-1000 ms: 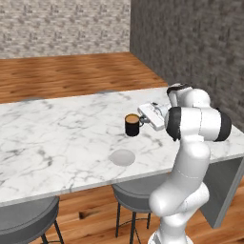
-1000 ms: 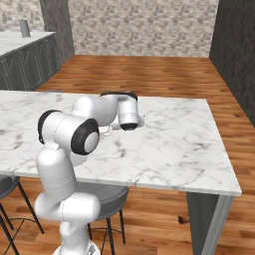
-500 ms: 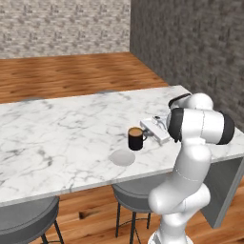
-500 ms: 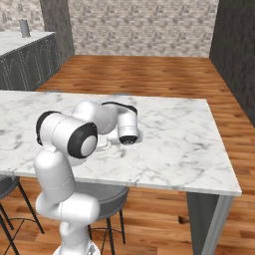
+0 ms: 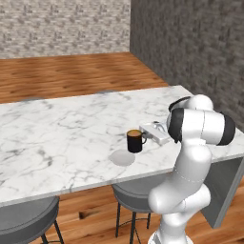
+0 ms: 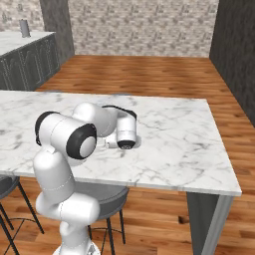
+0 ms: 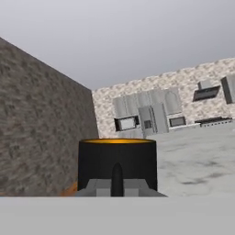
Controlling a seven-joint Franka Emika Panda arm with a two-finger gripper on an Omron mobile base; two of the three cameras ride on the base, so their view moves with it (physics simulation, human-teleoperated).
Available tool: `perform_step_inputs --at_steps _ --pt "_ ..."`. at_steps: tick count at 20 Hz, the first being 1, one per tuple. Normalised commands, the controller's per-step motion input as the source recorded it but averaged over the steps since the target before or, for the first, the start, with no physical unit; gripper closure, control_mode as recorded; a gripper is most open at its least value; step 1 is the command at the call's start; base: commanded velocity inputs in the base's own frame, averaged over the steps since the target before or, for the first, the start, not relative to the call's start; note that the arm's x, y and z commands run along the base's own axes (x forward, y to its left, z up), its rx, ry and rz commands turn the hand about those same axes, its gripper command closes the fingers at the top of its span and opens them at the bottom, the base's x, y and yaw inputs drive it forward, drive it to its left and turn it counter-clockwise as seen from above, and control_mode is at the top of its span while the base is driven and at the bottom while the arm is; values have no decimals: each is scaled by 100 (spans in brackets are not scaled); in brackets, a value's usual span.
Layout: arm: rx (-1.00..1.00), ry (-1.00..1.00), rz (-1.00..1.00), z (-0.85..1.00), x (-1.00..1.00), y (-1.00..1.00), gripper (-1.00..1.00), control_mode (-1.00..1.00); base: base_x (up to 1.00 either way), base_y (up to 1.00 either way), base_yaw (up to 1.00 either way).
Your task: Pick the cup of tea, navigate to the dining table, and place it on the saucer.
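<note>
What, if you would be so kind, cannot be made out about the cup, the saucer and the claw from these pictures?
- Left base view: whether the cup of tea touches the saucer or hangs above the dining table cannot be told.
- Right base view: the arm hides cup and saucer.
- Hand view: the claw is shut on the handle; the claw's grey body hides the cup's base.

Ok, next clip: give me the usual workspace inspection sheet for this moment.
Surface: dining table, white marble, grey veins.
Job's things: cup of tea upright beside the saucer, not on it; whether it touches the table cannot be told.
Clutter: nothing seen on the table.
Grippers: gripper shut on the cup's handle.
Cables: nothing seen.
Surroundings: stools under the table edge, wooden floor, dark wall.
</note>
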Motion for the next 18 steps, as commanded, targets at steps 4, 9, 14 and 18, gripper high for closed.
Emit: perform_step_inputs --at_steps 4,9,14,18 --pt "0 8 0 -12 1 4 100 -100 0 0 0" --pt "0 3 0 -9 0 0 100 -100 0 0 0" --pt "0 0 0 -25 0 0 100 -100 0 0 0" --pt "0 -7 0 -29 0 0 100 -100 0 0 0"
